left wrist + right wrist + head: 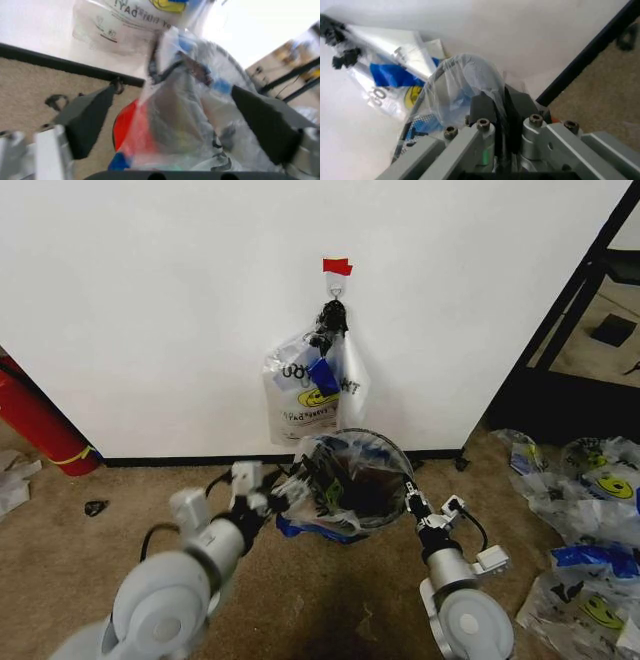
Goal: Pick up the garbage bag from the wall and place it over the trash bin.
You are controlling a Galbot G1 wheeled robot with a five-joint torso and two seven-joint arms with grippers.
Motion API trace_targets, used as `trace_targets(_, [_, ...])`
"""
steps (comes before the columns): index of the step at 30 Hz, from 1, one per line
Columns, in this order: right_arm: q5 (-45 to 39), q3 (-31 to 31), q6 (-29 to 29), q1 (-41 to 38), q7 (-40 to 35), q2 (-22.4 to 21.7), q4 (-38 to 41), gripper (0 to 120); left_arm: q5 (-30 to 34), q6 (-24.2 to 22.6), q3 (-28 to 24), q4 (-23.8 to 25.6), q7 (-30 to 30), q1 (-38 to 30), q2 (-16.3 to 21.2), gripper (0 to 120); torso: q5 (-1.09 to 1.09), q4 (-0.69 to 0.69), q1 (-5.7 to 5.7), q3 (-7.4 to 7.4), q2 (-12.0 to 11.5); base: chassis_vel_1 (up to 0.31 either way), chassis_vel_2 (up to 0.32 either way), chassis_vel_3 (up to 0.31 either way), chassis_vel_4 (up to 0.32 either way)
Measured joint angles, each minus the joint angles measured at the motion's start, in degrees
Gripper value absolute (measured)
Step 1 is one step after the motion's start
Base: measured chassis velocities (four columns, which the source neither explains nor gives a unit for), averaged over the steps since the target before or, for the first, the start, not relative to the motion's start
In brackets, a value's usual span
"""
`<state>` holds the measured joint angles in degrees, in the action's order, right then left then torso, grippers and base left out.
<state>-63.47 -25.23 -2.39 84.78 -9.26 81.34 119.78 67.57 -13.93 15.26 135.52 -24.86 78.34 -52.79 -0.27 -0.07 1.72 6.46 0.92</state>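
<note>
The garbage bag (pixel 340 452), thin clear film with blue patches, lies draped over the mouth of the black wire-mesh trash bin (pixel 368 490), which stands on the carpet below the hook (pixel 336 281) on the white wall (pixel 150 300). My left gripper (pixel 288 492) is at the bin's left rim. In the left wrist view it (pixel 175 123) is open, its dark pads (pixel 90 120) wide apart with the bag film (pixel 180 112) between them. My right gripper (pixel 408 500) is at the right rim, its fingers (pixel 485 108) shut on the bag film (pixel 460 75).
A thick bunch of similar bags (pixel 310 395) hangs from the hook under a red tape strip (pixel 337 266). A red cylinder (pixel 35 420) leans at the far left. A heap of smiley-print bags (pixel 590 550) lies on the right by a black shelf frame (pixel 570 310).
</note>
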Motion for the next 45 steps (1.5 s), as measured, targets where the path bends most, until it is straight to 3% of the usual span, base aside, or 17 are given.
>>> trace_targets(4, [-2.5,-1.3,-0.9,0.1,-0.5,0.2,0.5,1,0.7,6.9,3.0,-3.6,7.1,3.6,-1.6,100,0.02,0.0,0.0,0.0,0.0,0.0,0.0,0.0,0.0])
trace_targets(9, [-4.6,-1.9,-1.6,0.5,-0.5,0.5,1.2,1,4.8,8.9,4.3,-10.6,12.8,5.0,-3.1,100,0.03,0.01,0.0,0.0,0.0,0.0,0.0,0.0,0.0])
trace_targets(13, [-5.7,-2.4,-1.8,0.3,-0.7,0.6,1.5,1,3.5,10.1,3.7,-17.4,18.0,5.4,-3.8,100,0.02,0.01,0.0,0.0,0.0,0.0,0.0,0.0,0.0])
trace_targets(17, [-5.8,-2.7,-1.9,0.2,-1.0,0.6,1.5,1,3.2,10.4,3.6,-19.6,20.2,5.8,-3.9,98,0.03,0.0,0.0,0.0,0.0,0.0,0.0,0.0,0.0])
trace_targets(27, [-6.5,-3.0,-1.8,-0.3,-1.1,0.0,0.8,1,8.5,12.3,4.3,-18.7,24.9,8.8,-4.4,86,0.03,0.01,0.0,0.0,0.0,0.0,0.0,0.0,0.0])
trace_targets(35, [-9.4,-3.7,-2.4,-0.9,-1.7,0.3,0.8,1,11.9,12.4,4.8,-17.9,29.8,11.0,-4.0,84,0.03,0.01,0.0,0.0,0.0,0.0,0.0,0.0,0.0])
trace_targets(45, [-9.8,-3.9,-2.8,-1.3,-2.3,0.7,0.7,1,11.9,12.2,3.8,-16.8,32.6,11.3,-4.6,73,0.03,0.01,0.0,0.0,0.0,0.0,0.0,0.0,0.0])
